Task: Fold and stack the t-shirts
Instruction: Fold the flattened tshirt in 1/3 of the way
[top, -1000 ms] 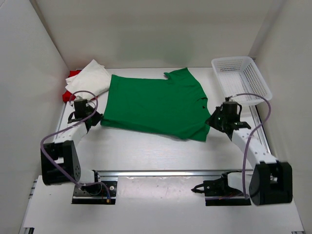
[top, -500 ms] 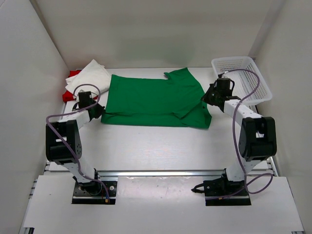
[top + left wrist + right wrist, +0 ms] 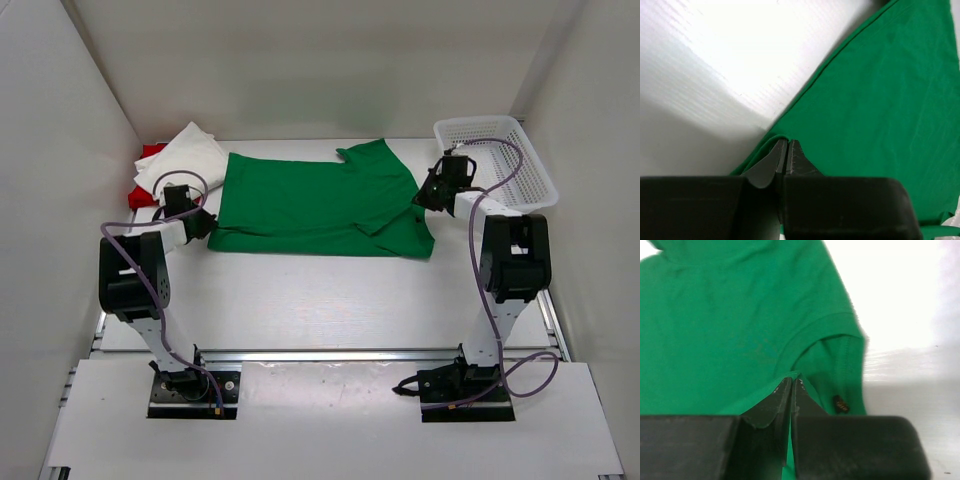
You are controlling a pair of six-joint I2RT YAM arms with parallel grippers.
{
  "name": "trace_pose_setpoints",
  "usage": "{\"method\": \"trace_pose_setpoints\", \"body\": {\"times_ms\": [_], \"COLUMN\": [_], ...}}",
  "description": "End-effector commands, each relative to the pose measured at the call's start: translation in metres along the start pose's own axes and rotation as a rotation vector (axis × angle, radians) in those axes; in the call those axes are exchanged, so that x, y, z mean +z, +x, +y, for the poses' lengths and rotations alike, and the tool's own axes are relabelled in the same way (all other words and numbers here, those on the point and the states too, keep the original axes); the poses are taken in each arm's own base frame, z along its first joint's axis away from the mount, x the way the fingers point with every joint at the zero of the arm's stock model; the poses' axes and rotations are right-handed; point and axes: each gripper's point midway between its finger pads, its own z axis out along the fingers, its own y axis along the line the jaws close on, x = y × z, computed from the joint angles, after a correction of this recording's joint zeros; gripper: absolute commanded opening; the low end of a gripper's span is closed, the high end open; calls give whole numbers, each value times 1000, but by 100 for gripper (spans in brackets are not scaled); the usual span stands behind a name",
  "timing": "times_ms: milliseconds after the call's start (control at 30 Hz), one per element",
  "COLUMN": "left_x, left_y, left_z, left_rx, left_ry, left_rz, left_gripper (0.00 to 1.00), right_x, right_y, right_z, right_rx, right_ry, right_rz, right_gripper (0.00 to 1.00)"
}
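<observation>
Bright, even light is falling from above in the top view, and the white counter (image 3: pixel 320 300) is looking washed out. In the left wrist view, glare is blowing out the counter top left, and grey shadow is spreading beside the left pincer (image 3: pixel 788 143). In the right wrist view, the green shirt (image 3: pixel 730 315) is showing soft and blurred.

Spread t-shirt (image 3: pixel 310 205) across the far half of the surface (image 3: pixel 320 295); two more heaped at far left, basket (image 3: pixel 478 121) at far right.
The spread t-shirt lies flat, its near right corner doubled over on itself. In the far left corner the upper t-shirt (image 3: pixel 185 160) lies on the lower t-shirt (image 3: pixel 148 152) and touches the spread one's left edge. The basket stands near its right sleeve. The left gripper (image 3: pixel 207 225) has its jaws pinched on the near left corner, and the right gripper (image 3: pixel 425 195) has its jaws pinched on the right edge.
</observation>
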Motion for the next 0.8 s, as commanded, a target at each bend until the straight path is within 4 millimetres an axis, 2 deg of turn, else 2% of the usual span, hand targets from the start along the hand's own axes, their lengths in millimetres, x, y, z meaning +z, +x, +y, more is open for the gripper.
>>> {"method": "trace_pose_setpoints", "body": {"times_ms": [0, 33, 133, 200, 300, 333, 367, 400, 433, 467, 500, 533, 600, 633, 667, 733, 767], "left_x": [-5, -3, -6, -13, -47, -53, -63, -68, -72, -75, -78, -79, -78, -76, -77, -69, -67], "left_y": [-22, -23, -26, -27, -50, -54, -56, -47, -43, -34, -19, -12, 12, 21, 24, 35, 35], "left_z": [-25, -26, -23, -19, -33, -36, -42, -43, -44, -37, -29, -24, 1, 12, 13, 30, 33], "left_rx": [19, 29, 15, -7, -22, -5, 22, 36, 42, 33, 25, 2, -29, -55, -61, -78, -80], "left_ry": [77, 73, 70, 96, 167, 163, 168, 167, 174, 170, 179, 181, 162, 147, 155, 114, 109], "left_rz": [-77, -70, -55, -85, -201, -229, -249, -230, -229, -219, -190, -177, -145, -130, -117, -71, -64], "left_gripper": [9, 15, 28, 35, 46, 48, 47, 47, 45, 44, 43, 41, 39, 39, 39, 38, 39], "right_x": [2, 3, -7, -17, -46, -51, -61, -74, -76, -84, -89, -96, -103, -108, -106, -109, -109], "right_y": [-25, -19, -27, -37, -45, -43, -39, -47, -32, -21, -6, -2, 30, 34, 50, 65, 69], "right_z": [7, 7, 11, 13, 25, 26, 28, 37, 28, 27, 25, 24, 15, 12, 0, -15, -20], "right_rx": [-19, -17, -28, -36, -36, -32, -27, -27, -14, 1, 9, 16, 37, 51, 61, 92, 96], "right_ry": [-22, -14, -10, 2, -26, -32, -36, -57, -34, -41, -49, -51, -28, -28, -4, 16, 25], "right_rz": [-69, -56, -96, -139, -189, -205, -217, -257, -244, -246, -242, -250, -225, -230, -205, -191, -178], "right_gripper": [0, 0, 5, 16, 24, 25, 27, 28, 28, 26, 14, 0, 0, 0, 0, 1, 5]}}
